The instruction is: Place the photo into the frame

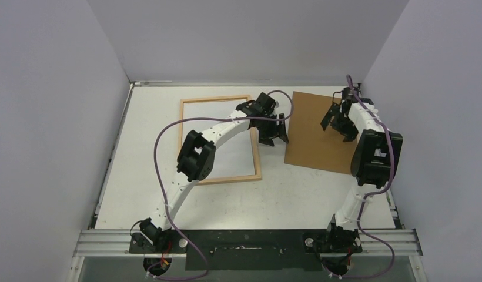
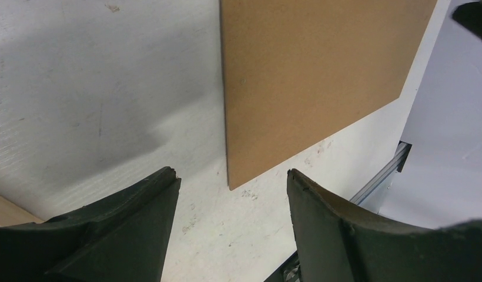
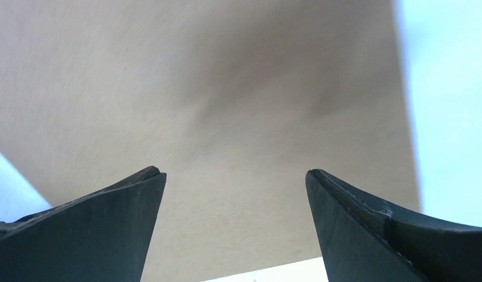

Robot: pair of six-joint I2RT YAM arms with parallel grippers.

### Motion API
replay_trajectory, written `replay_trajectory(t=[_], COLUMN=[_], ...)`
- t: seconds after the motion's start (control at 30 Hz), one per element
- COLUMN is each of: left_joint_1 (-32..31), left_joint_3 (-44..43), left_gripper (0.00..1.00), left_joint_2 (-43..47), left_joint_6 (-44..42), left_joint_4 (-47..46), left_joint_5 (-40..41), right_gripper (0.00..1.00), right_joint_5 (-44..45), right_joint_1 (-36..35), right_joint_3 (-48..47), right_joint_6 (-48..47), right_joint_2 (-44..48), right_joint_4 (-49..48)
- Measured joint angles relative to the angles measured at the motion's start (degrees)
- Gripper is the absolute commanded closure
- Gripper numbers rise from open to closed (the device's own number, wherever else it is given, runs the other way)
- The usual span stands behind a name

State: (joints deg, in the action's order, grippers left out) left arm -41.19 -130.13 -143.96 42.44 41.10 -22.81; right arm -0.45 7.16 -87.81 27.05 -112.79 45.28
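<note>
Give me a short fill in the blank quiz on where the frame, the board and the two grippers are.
In the top view the brown board lies to the ____ of the wooden frame.
The right gripper hangs above the ____, not the frame.
The jaws of the left gripper stand ____, with nothing between them.
Missing words: right; board; open.

Top view: left arm crosses frame and hides part of its right rail near the 1 o'clock corner. White area inside frame: sheet or bare table, cannot tell. Right gripper hides part of brown board.

Left wrist view: brown board cut off at 12 o'clock. Wood sliver clipped at 8 o'clock. Dark shape clipped at 1 o'clock, unidentifiable.

Right wrist view: brown board out of focus, cut off at 12 and 9 o'clock.
</note>
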Motion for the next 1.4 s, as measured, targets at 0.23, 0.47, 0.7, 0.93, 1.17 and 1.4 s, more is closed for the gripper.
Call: replay_trajectory(t=[0.23, 0.47, 0.7, 0.93, 1.17, 1.4], left_joint_1=[-0.63, -2.78, -3.82, -3.87, -3.82, -3.32], left_joint_3=[0.42, -0.48, -2.21, -4.04, -7.50, -7.63], left_gripper=[0.35, 0.36, 0.38, 0.42, 0.45, 0.53], left_joint_2=[-0.81, -3.19, -4.26, -5.55, -7.85, -8.48], left_joint_6=[2.14, 4.50, 6.51, 9.66, 12.83, 14.32], left_joint_4=[-0.55, -1.14, -1.22, -0.66, 0.63, -0.52], left_joint_5=[-0.13, -0.13, 1.40, 1.70, -0.26, -2.69], right_gripper=[0.01, 0.00, 0.01, 0.01, 0.03, 0.04], right_joint_5=[7.32, 7.10, 0.50, -5.27, -7.26, -10.23], right_joint_1=[8.26, 13.44, 17.57, 19.47, 19.34, 19.39], right_joint_3=[1.03, 6.40, 7.98, 10.01, 10.23, 11.87], right_joint_6=[1.09, -0.28, -1.99, -1.40, 0.31, 3.08], right_joint_2=[2.69, 2.69, 2.64, 1.31, 0.76, 1.84], right_joint_4=[-3.21, -6.08, -9.42, -11.32, -12.35, -14.38])
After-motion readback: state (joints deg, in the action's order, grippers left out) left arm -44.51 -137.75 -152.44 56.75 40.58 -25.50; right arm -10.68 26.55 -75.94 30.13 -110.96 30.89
